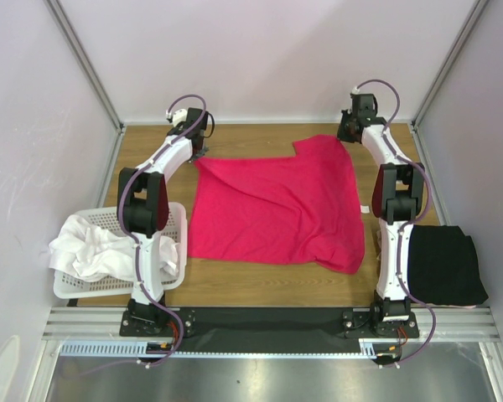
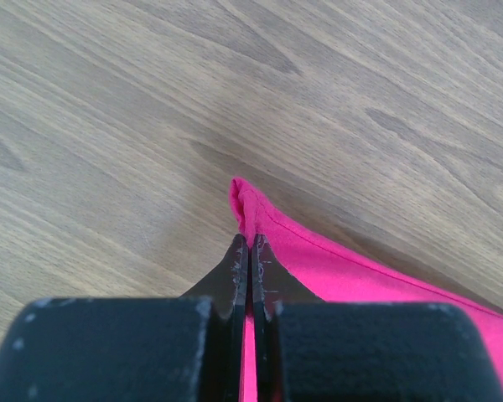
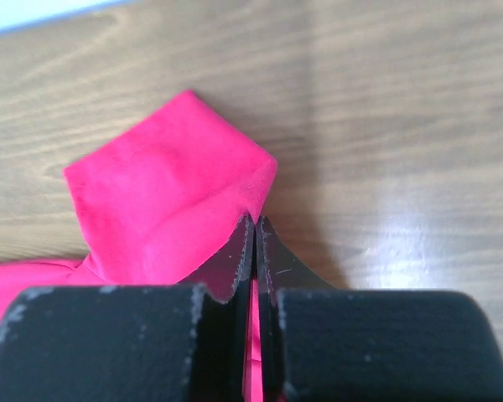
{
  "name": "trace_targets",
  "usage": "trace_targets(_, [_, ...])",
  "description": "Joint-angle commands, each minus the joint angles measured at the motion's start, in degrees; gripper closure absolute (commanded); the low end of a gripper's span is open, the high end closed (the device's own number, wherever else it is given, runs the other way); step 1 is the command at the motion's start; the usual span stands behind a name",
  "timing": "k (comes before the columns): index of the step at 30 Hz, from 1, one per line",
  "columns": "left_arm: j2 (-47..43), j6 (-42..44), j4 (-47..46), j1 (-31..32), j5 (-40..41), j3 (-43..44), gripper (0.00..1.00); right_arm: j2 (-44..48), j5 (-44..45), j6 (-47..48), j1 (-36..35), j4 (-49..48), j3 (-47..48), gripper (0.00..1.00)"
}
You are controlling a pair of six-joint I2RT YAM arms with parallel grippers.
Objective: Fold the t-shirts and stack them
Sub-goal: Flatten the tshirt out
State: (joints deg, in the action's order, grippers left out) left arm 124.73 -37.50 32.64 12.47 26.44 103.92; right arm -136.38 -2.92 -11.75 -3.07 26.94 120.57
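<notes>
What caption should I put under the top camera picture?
Ready to fold: the left gripper and right gripper each pinch a far corner of the pink t-shirt on the wooden table.

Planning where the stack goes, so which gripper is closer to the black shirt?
Right. The right gripper pinches the pink shirt at its far right corner, on the same side as the black shirt. The left gripper pinches the far left corner, on the opposite side.

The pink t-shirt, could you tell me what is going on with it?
The pink t-shirt lies spread on the table. The left gripper has its jaws shut on its far left corner, the right gripper on its far right corner. A folded black t-shirt lies beside the right arm; white t-shirts wait in the basket.
</notes>
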Motion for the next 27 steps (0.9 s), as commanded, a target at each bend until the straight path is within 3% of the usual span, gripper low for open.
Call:
trace_targets(1, [-3.17,0.58,-1.09,-0.16,1.60,0.14,1.00,-2.13,-0.59,2.43,0.35,-2.85,2.91,1.00])
trace_targets(6, [-3.26,0.67,-1.35,-0.16,1.69,0.06,0.99,-2.58,0.45,2.26,0.35,-1.10,3.71,1.00])
trace_targets(8, [-3.17,0.84,-1.53,-0.16,1.51,0.06,1.00,-2.58,0.28,2.52,0.61,0.04,3.44,0.94])
trace_targets(9, [-3.09,0.85,-1.53,-0.16,1.34,0.14,1.00,-2.67,0.19,2.61,0.61,0.57,3.44,0.84])
trace_targets(10, [-3.00,0.93,-1.79,-0.16,1.25,0.14,1.00,-2.75,-0.07,3.04,0.70,2.22,3.61,0.57])
trace_targets(13, [-3.00,0.93,-1.88,-0.16,0.99,0.32,1.00,-1.97,-0.50,3.13,0.78,5.83,3.97,0.33])
trace_targets(19, [-3.17,1.46,-2.41,-0.16,0.55,0.23,1.00,4.53,-2.61,-1.52,0.96,11.82,3.09,0.29])
trace_targets(27, [-4.66,-0.47,-1.97,0.10,0.11,-3.19,1.00,14.29,-2.97,-6.27,-0.18,8.04,-16.23,0.30])
